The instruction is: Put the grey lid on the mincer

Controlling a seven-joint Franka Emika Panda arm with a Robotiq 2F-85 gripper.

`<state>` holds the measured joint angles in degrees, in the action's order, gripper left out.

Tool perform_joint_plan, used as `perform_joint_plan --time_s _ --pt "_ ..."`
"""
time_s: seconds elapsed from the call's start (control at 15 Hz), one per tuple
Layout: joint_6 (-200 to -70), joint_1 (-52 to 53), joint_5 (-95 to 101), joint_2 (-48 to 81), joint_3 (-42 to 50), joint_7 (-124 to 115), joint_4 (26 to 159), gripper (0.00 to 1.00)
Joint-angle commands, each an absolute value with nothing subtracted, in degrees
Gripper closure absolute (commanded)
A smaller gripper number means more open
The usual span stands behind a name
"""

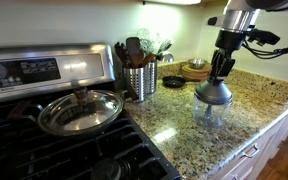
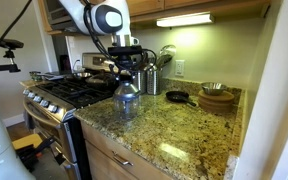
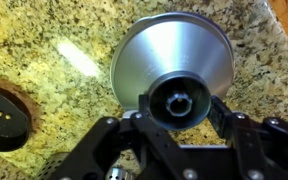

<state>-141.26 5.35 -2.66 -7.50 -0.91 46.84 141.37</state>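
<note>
The grey lid (image 1: 213,93) sits on top of the clear mincer (image 1: 210,112) on the granite counter; both also show in an exterior view, the lid (image 2: 127,87) above the mincer (image 2: 127,103). In the wrist view the grey lid (image 3: 174,52) fills the middle, with its dark central knob between the fingers. My gripper (image 1: 218,78) stands straight above the lid, and its fingers (image 3: 179,105) are shut on the knob. The mincer's bowl is hidden under the lid in the wrist view.
A ribbed steel utensil holder (image 1: 139,80) stands behind, next to the stove (image 1: 44,130), which carries a pan with a glass lid (image 1: 80,110). A metal bowl (image 1: 194,70) and a small black pan (image 2: 176,97) sit at the back. A dark round object (image 3: 2,112) lies on the counter nearby.
</note>
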Motion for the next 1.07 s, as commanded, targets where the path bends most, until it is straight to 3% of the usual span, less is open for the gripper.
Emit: perform_joint_plan --time_s 0.0,1.0 --pt "-142.1 5.9 -3.6 -6.6 -0.9 48.3 140.6 0.65" --pt "-143.9 5.4 -5.6 -4.8 0.0 50.9 141.5 0.65"
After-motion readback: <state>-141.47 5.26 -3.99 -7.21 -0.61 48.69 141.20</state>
